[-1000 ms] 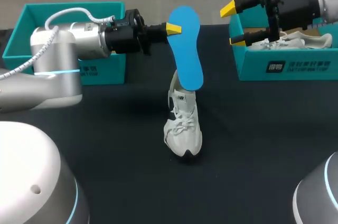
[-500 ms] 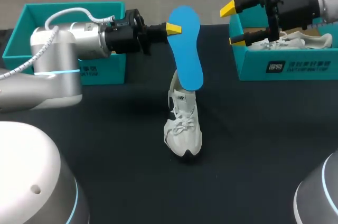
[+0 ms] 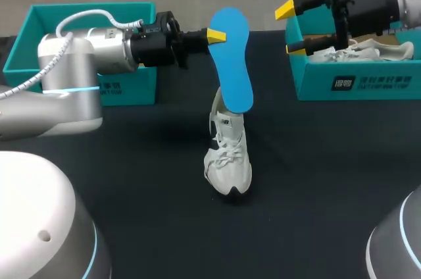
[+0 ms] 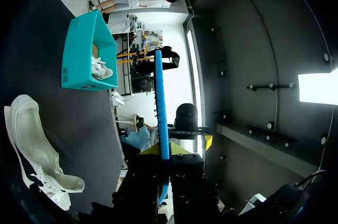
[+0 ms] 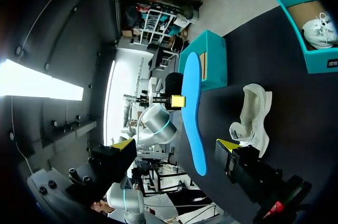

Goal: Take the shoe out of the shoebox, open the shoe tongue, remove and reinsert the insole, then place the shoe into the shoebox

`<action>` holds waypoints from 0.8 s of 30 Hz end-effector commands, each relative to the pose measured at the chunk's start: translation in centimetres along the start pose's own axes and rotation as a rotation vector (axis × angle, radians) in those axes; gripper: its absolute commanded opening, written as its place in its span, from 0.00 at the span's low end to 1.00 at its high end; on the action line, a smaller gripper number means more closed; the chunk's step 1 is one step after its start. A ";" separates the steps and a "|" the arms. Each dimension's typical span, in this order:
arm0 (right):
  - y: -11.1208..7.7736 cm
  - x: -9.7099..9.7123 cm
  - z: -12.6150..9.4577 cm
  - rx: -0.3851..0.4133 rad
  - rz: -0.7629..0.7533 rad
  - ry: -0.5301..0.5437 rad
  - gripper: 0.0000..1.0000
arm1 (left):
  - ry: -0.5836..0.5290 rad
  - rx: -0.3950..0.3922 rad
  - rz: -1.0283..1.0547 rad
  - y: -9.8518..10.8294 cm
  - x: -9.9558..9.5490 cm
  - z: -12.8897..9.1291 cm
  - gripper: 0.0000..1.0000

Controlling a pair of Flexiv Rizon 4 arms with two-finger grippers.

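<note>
Black table [image 3: 316,174], with the white sneaker [image 3: 227,154] standing mid-surface and the blue insole [image 3: 235,62] held about level well above it.
You have the left gripper [image 3: 220,34] clamped on the insole. Your right gripper [image 3: 290,30] is spread wide with nothing between its fingers, at the corner of the teal shoebox [image 3: 358,81], which holds a second white shoe [image 3: 368,50]. Another teal box [image 3: 39,22] sits behind the left arm [image 3: 85,55].

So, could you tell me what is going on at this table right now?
The left gripper is shut on the blue insole, holding it about level in the air, well above the white shoe, which stands on the table. The right gripper hangs open by the right-hand shoebox, which holds a second shoe. The insole is not yet back in.
</note>
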State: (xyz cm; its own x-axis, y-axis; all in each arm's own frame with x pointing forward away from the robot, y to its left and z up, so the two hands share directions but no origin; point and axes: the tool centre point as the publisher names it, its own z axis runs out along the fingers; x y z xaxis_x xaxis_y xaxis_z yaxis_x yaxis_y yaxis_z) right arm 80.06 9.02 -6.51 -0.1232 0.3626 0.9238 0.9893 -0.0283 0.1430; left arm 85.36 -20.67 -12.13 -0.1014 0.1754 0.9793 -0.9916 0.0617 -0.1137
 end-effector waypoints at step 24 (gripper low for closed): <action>-0.9 -4.1 0.7 -0.043 -0.019 0.014 1.00 | -0.001 0.001 0.000 0.0 0.0 0.1 0.00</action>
State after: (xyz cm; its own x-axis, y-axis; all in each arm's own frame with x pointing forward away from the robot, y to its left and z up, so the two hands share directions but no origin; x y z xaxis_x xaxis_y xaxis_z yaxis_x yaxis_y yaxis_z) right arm 80.18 8.35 -10.48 -0.1454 0.3493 0.9257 0.9832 -0.0530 0.1745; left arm 85.35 -20.67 -12.13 -0.1014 0.1754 0.9793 -0.9916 0.0618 -0.1137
